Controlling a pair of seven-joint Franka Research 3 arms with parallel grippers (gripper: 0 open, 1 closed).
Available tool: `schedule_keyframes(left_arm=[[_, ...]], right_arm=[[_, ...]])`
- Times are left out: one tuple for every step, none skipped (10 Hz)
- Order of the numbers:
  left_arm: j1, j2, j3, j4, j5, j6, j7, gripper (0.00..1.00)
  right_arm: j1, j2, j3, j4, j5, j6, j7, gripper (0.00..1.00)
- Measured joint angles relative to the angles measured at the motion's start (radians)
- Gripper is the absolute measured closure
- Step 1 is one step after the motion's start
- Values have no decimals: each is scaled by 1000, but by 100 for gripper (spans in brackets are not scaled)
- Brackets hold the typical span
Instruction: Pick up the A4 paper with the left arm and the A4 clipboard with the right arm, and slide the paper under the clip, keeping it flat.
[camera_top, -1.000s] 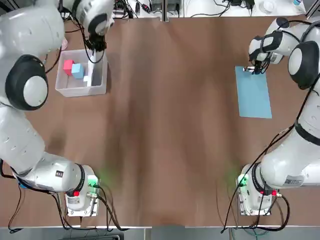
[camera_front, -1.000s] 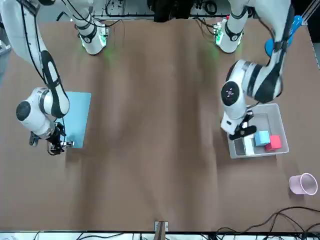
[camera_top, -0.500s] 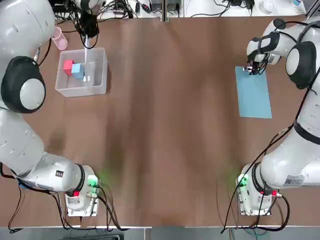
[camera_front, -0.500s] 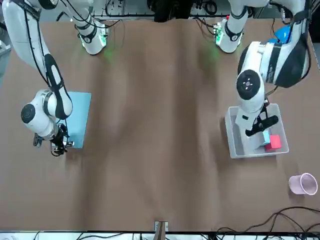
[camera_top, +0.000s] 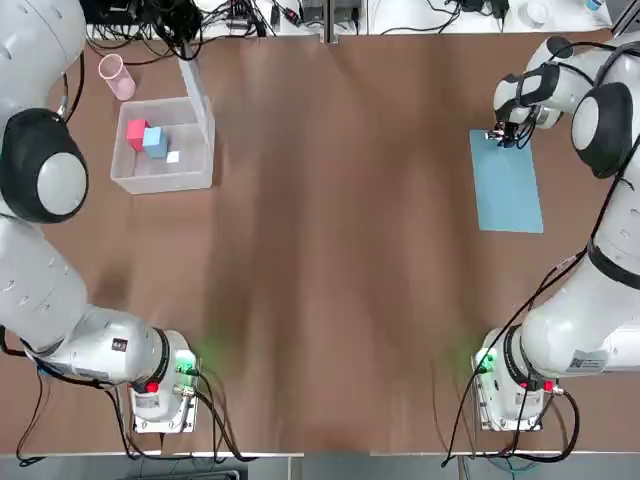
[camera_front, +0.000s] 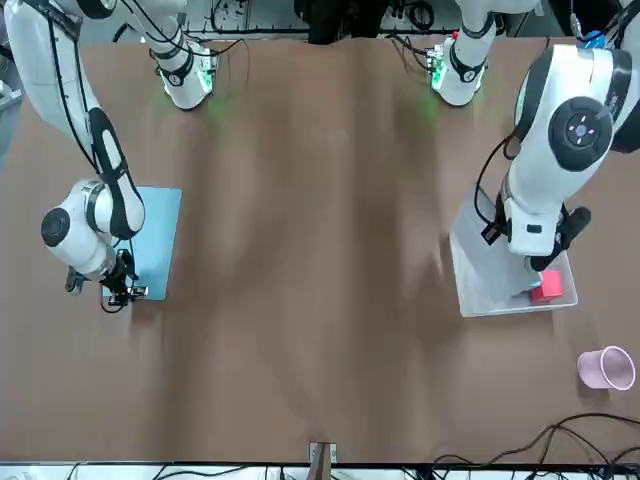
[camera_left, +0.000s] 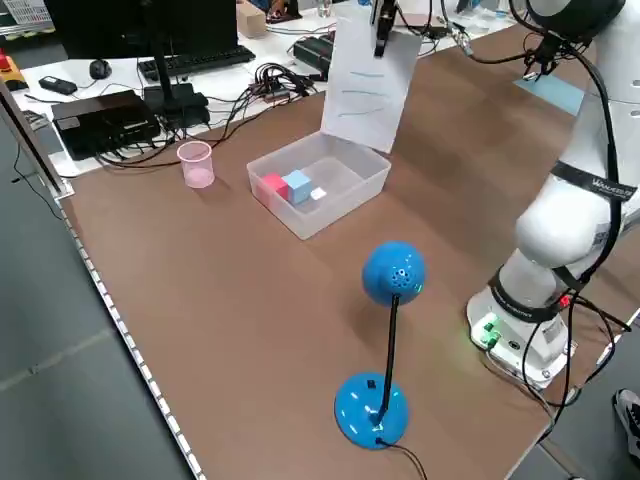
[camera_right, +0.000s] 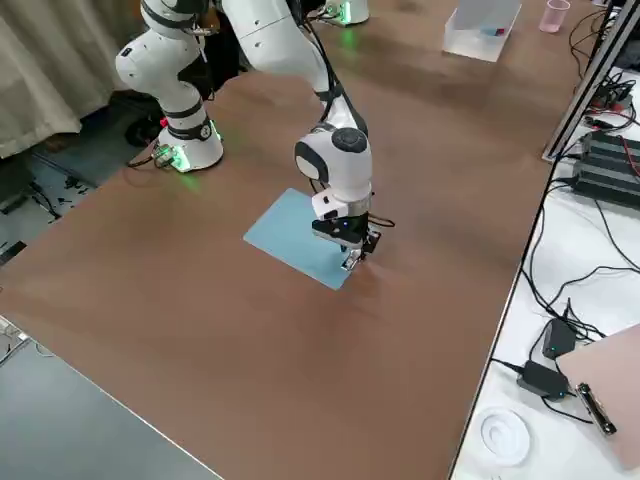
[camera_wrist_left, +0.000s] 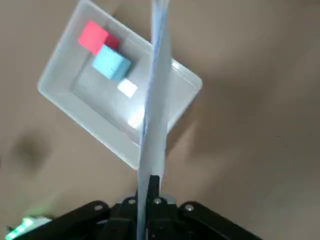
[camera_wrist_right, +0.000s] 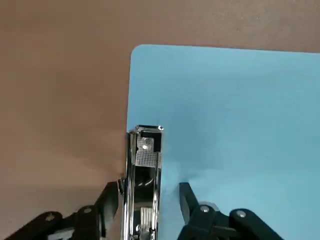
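Clamped on the top edge of the A4 paper (camera_left: 366, 88), the left gripper (camera_wrist_left: 148, 200) dangles it above the bin (camera_left: 352, 196), while the right gripper (camera_wrist_right: 145, 200) straddles the clip (camera_wrist_right: 143, 170) with fingers apart, the A4 clipboard (camera_top: 506, 184) unlifted, insertion undone.

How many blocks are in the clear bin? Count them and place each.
3, all in the bin: a red block, a blue block touching it, a small white piece apart. The hanging paper may hide more.

light: even, bright overhead | shadows: soft, under arms on table (camera_top: 330, 250) | blur: paper (camera_wrist_left: 154, 105) edge-on
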Motion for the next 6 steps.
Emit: schedule_keyframes(left_arm=[[-6,0,-1,11,-25,-1,-55,99],[-8,0,-3,15,-39,-1,-103,99],[-8,0,-4,16,-59,-1,-153,99],[-7,0,-4,17,-91,4,-214,99],[-5,1,-4,18,-112,22,-276,99],[-4,1,-4,19,-118,40,-325,99]], right_arm=[[0,0,0,0,0,0,0,41],[0,0,0,0,0,0,1,41],[0,0,0,0,0,0,1,41],[0,0,0,0,0,0,1,41],[0,1,0,0,0,-1,1,41],[0,1,0,0,0,-4,1,42]])
